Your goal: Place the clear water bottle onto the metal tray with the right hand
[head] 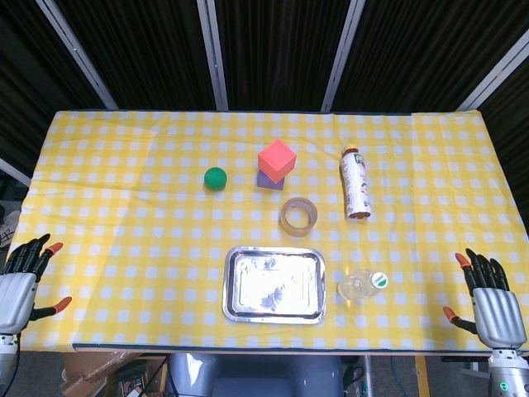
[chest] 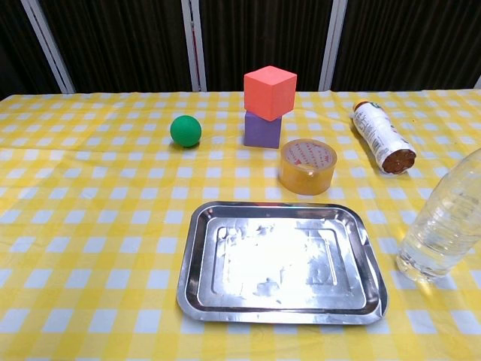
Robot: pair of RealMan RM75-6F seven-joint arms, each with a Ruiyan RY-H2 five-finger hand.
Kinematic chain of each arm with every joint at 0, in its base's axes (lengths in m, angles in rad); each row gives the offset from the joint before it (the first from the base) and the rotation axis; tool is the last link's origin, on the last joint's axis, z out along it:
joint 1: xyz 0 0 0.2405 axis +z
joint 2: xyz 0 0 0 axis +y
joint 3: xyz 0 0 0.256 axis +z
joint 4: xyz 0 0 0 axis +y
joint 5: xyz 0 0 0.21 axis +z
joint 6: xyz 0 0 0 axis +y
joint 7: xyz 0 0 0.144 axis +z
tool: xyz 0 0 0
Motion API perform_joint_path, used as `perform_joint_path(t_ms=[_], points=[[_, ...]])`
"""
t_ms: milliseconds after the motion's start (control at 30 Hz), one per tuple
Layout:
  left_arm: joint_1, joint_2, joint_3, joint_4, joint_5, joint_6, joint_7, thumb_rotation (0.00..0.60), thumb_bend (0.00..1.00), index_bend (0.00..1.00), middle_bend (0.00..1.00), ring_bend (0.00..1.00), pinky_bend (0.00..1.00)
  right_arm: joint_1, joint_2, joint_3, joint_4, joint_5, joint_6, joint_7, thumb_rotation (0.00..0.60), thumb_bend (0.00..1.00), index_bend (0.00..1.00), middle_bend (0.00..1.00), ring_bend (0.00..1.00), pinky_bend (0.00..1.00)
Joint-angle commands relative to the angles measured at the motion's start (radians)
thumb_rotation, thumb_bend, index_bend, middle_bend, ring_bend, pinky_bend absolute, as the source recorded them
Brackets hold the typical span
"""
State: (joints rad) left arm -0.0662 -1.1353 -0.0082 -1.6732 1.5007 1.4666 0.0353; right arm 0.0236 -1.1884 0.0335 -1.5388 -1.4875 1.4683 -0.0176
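Both hands, left and right, spread empty; one clear water bottle, one metal tray.

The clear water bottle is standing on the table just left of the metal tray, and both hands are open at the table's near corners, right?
Not quite: the clear water bottle stands just right of the metal tray, as the chest view shows. The rest holds: the left hand and right hand are open at the near corners.
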Motion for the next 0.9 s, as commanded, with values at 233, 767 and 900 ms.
perform_joint_path(t_ms=[233, 767, 900], points=[[0.005, 0.007, 0.005, -0.012, 0.018, 0.016, 0.000, 0.600, 0.15, 0.13, 0.00, 0.00, 0.00, -0.002, -0.001, -0.006, 0.004, -0.010, 0.004, -0.001, 0.600, 0.25, 0.08, 0.03, 0.00, 0.00], [0.024, 0.030, 0.003, -0.024, 0.030, 0.054, -0.042, 0.600, 0.16, 0.13, 0.00, 0.00, 0.00, 0.021, -0.010, -0.031, 0.001, -0.019, -0.069, 0.086, 0.600, 0.26, 0.08, 0.03, 0.00, 0.00], [0.031, 0.043, 0.002, -0.032, 0.029, 0.066, -0.071, 0.600, 0.16, 0.13, 0.00, 0.00, 0.00, 0.039, -0.004, -0.046, -0.021, -0.041, -0.100, 0.094, 0.600, 0.25, 0.08, 0.03, 0.00, 0.00]])
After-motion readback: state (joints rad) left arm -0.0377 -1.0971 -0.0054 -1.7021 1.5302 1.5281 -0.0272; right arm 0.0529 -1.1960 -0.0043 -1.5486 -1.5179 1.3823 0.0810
